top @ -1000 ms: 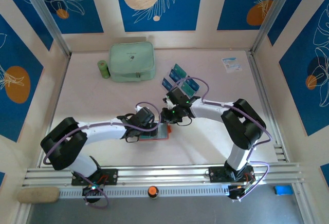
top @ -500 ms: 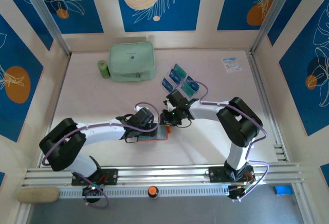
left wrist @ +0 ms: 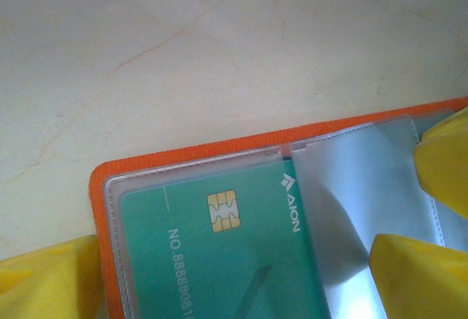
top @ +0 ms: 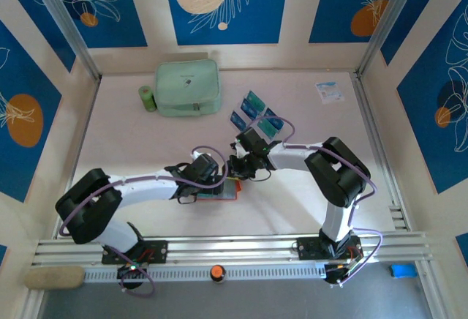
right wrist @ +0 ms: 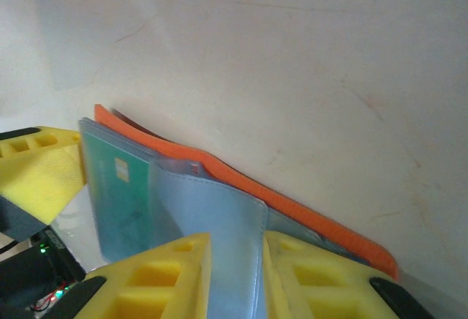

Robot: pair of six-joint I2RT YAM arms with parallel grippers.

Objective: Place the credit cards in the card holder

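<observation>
Since 1 second ago the right arm has folded inward, bringing the right gripper slightly closer to the card holder. The left gripper has hardly shifted. The holder lies open on the table between the 2 wrists.

From above, the holder is a grey-teal panel with an orange edge, half covered by both wrists.

The left wrist camera shows what the overhead view cannot. A teal credit card with a gold chip sits inside a clear sleeve of the holder. The left fingers stand wide apart, 1 at the holder's outer edge and the other on the sleeve past the card, gripping nothing.

The right wrist camera looks along the holder's orange edge. It shows the right fingers nearly together, with a gap still between them, in front of a raised clear leaf of the holder.

Overhead, more credit cards stand tilted just beyond the holder. A mint-green pouch and a small green roll lie farther back to the left. A white-and-blue leaflet lies well apart at the back right.
</observation>
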